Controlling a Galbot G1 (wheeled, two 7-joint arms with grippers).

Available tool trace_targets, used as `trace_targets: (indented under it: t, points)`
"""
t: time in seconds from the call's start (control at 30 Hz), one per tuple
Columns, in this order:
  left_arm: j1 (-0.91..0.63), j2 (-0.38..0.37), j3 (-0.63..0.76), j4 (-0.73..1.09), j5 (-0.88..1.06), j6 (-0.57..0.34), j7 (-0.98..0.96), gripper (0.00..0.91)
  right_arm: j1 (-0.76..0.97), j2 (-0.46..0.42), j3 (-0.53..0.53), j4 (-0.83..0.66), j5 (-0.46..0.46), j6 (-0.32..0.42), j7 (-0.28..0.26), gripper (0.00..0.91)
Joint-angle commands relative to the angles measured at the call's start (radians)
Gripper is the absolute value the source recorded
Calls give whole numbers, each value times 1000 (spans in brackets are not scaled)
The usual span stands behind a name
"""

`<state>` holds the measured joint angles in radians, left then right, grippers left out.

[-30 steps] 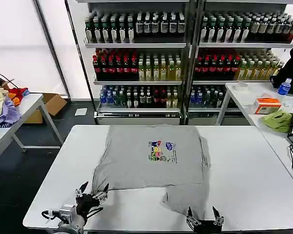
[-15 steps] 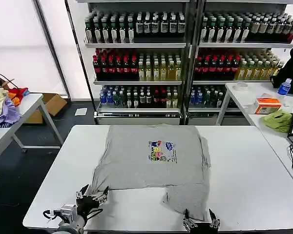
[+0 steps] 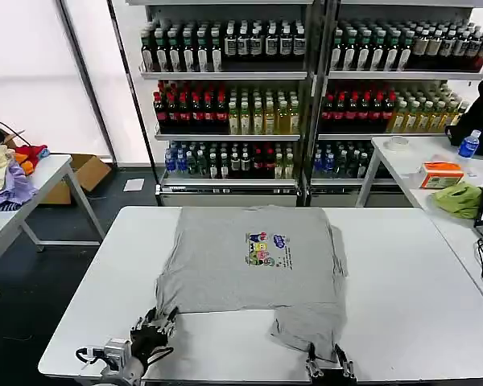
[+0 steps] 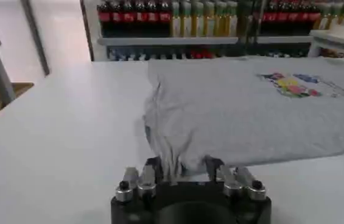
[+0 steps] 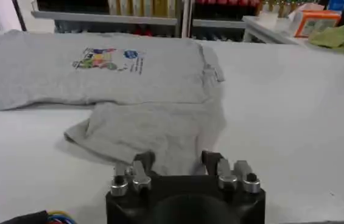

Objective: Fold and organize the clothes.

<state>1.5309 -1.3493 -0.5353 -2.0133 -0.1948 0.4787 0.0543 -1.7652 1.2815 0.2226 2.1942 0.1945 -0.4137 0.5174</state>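
A large grey T-shirt (image 3: 249,273) with a small colourful chest print (image 3: 267,249) lies flat on the white table (image 3: 402,281). Its near right part is folded down into a flap (image 3: 310,326). My left gripper (image 3: 157,326) sits at the shirt's near left corner. In the left wrist view its fingers (image 4: 153,167) are shut, pinching a bunched fold of the T-shirt (image 4: 251,115). My right gripper (image 3: 326,360) is at the flap's near edge. In the right wrist view the right gripper (image 5: 178,159) is shut, with the hem of the T-shirt (image 5: 129,79) between its fingertips.
Shelves of bottles (image 3: 225,112) stand behind the table. A side table at right holds a green cloth (image 3: 459,197), an orange box (image 3: 440,173) and a blue bottle (image 3: 468,143). At left, coloured garments (image 3: 8,173) lie on another table, with a cardboard box (image 3: 84,173) beyond.
Both grippers have moved down onto the shirt's near edge and their fingers have closed. The near left corner has bunched slightly.
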Motion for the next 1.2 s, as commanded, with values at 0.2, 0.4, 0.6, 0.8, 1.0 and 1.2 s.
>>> trace_targets:
  t: [0.2, 0.4, 0.6, 0.8, 1.0, 1.2]
  points:
    - [-16, -5, -1, 23, 0, -5, -4, 10, -2, -3, 3, -8, 2, 15, -5, 0]
    - [-28, -10, -3, -11, -37, -72, -23, 10, 1, -6, 32, 25, 0, 46, -31, 0]
    - [-33, -9, 3, -91, -58, -134, -20, 0, 27, 7, 110, 122, -9, 99, -83, 0]
    - [-78, -10, 10, -92, -77, -143, -26, 0, 88, 20, 197, 166, -4, 95, -109, 0]
    - [-151, -6, 27, -32, -104, -137, -36, 0, 186, 30, 229, 112, 9, 84, -139, 0]
    - [-245, 7, 48, 57, -128, -125, -42, 0, 364, 32, 234, -15, 16, 32, -174, 0]
